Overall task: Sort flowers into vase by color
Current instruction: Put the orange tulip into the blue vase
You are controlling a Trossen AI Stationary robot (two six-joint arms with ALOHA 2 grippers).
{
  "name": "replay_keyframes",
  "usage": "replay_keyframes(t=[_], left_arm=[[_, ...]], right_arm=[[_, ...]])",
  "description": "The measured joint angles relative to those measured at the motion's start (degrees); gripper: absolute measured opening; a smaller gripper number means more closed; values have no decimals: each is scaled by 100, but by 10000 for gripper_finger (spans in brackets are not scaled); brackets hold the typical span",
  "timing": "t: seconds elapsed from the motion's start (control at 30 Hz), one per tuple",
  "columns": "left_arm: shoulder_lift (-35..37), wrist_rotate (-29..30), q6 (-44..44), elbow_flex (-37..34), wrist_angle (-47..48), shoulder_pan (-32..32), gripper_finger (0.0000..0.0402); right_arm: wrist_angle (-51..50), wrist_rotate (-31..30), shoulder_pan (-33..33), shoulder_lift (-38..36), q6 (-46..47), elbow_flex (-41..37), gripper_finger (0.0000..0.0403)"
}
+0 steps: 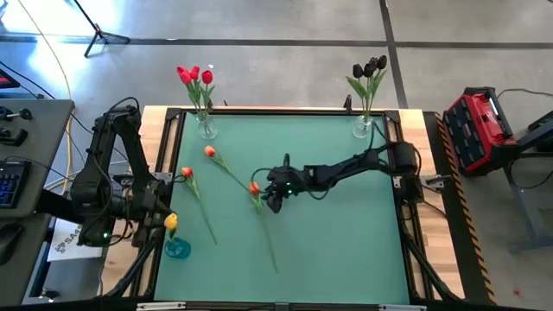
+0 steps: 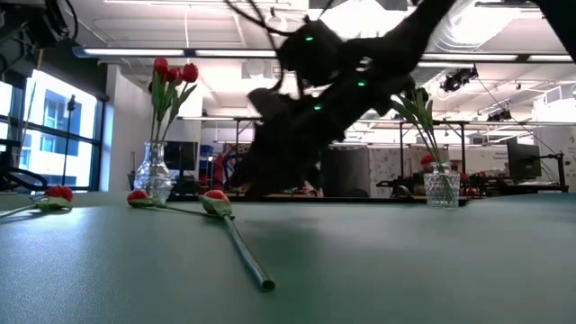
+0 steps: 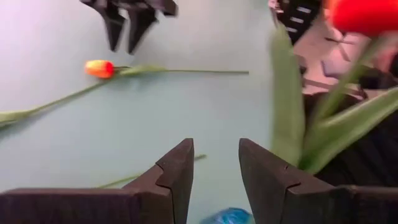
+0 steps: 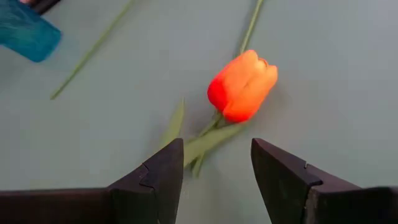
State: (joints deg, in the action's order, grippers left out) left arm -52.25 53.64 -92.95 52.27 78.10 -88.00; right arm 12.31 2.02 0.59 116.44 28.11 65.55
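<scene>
Right wrist view: smooth orange tulip (image 4: 242, 86), slender green stem, matte mat (image 4: 336, 74).

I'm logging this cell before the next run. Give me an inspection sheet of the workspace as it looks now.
Surface: green mat, wooden border.
Job's things: three orange tulips lying on mat; red tulips and dark tulips in clear vases; yellow tulip in blue vase.
Clutter: nothing seen.
Grippers: right gripper open over an orange tulip; left gripper open, empty, by blue vase.
Cables: along arms.
Surroundings: red case, keyboard.
</scene>
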Motion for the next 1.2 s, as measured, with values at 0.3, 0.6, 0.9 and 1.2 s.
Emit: replay_keyframes(t=[0.3, 0.6, 0.9, 1.2], left_arm=[[278, -419, -160, 0, 472, 447, 117], [277, -470, -625, 0, 756, 709, 117], [278, -465, -753, 0, 811, 1037, 117], [276, -727, -742, 0, 912, 1309, 117]], right_arm=[[-582, -427, 184, 324, -1129, 1487, 177], [-1780, -193, 498, 1513, -1522, 3514, 177], [-2731, -241, 657, 2790, -1419, 5181, 177], [-3137, -244, 705, 3099, -1524, 5450, 177]])
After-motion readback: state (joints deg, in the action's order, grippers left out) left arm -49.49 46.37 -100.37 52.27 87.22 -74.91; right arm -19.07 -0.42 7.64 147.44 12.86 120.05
